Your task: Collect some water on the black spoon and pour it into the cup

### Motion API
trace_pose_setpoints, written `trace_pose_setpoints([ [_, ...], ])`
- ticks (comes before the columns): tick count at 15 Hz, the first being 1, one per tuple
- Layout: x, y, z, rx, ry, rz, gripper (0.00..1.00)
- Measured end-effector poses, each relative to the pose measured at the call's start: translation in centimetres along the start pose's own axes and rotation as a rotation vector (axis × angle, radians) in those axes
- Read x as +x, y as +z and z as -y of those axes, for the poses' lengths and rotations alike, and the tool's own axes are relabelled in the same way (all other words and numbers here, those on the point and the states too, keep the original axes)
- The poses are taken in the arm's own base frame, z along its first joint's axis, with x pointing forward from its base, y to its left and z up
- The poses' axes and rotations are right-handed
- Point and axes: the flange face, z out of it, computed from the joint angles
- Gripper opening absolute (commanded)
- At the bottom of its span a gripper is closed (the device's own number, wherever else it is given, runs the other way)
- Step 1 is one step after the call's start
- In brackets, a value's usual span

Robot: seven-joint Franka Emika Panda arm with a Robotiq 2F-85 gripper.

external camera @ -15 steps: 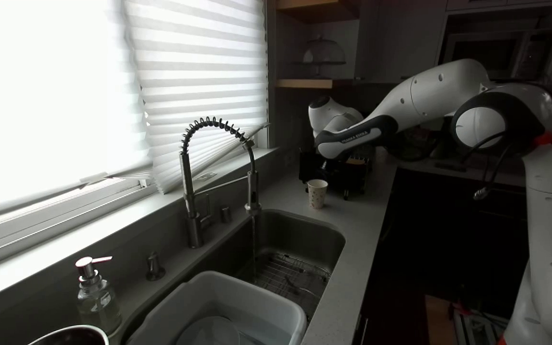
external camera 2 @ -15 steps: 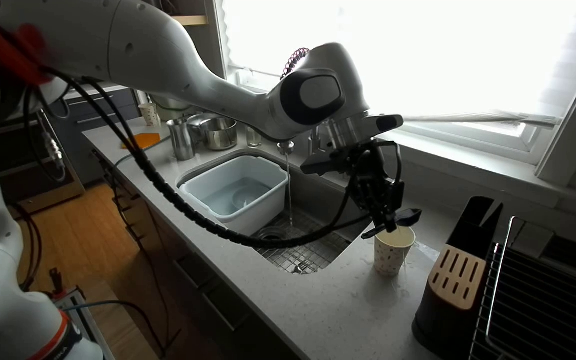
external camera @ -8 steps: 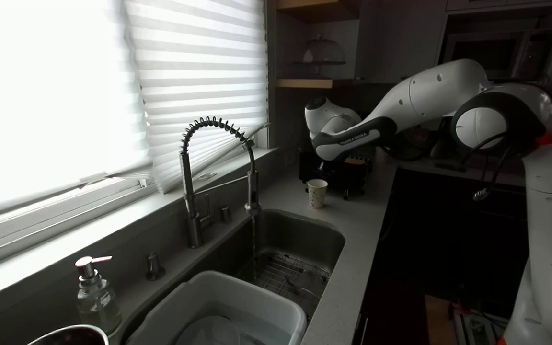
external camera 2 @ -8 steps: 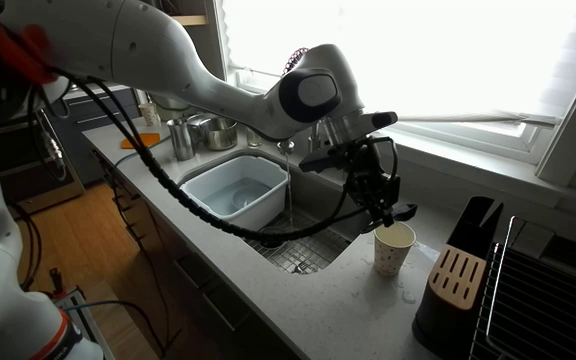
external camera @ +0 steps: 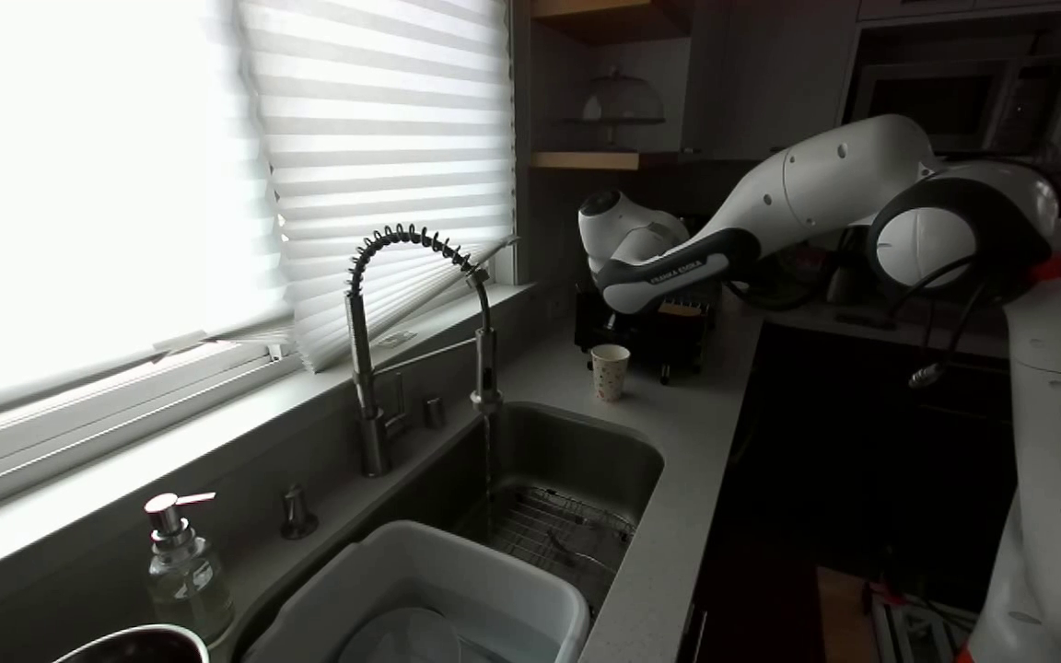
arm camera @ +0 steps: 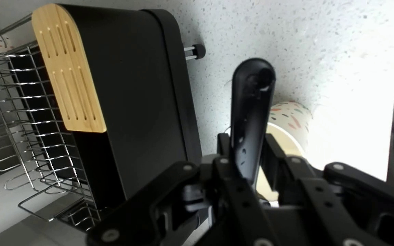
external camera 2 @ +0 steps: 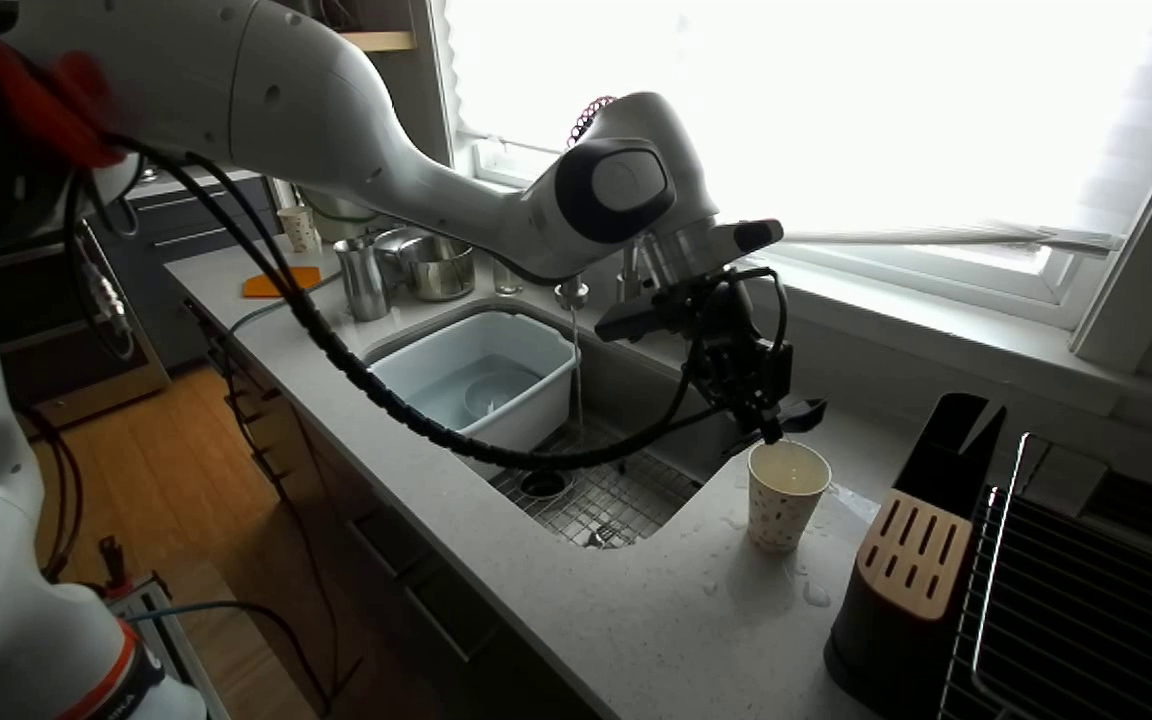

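Observation:
My gripper is shut on the black spoon and holds it level, above and slightly to the sink side of the cup in an exterior view. In the wrist view, the fingers clasp the spoon's wet black handle, with water drops on it. The spoon's bowl is hidden there. The cup stands upright on the counter below, partly covered by the handle and fingers. The cup also shows in an exterior view; there the spoon and fingers cannot be made out against the dark background.
The faucet runs a thin stream into the sink. A grey tub holding water sits in the sink. A black utensil block and a wire rack stand close beside the cup. Water drops lie on the counter near it.
My gripper has moved level, away from the cup toward the sink, still holding the spoon. The cup has not moved. A larger water drop now shows on the counter beside it.

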Motion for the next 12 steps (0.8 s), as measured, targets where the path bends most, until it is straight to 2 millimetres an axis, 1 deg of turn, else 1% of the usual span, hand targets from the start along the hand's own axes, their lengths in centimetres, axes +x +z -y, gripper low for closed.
trace_pose_setpoints([
  [5, -0.16, 0.36, 0.54, -0.034, -0.038, 0.009, 0.06],
  [12, -0.21, 0.48, 0.56, -0.079, -0.072, 0.013, 0.06],
])
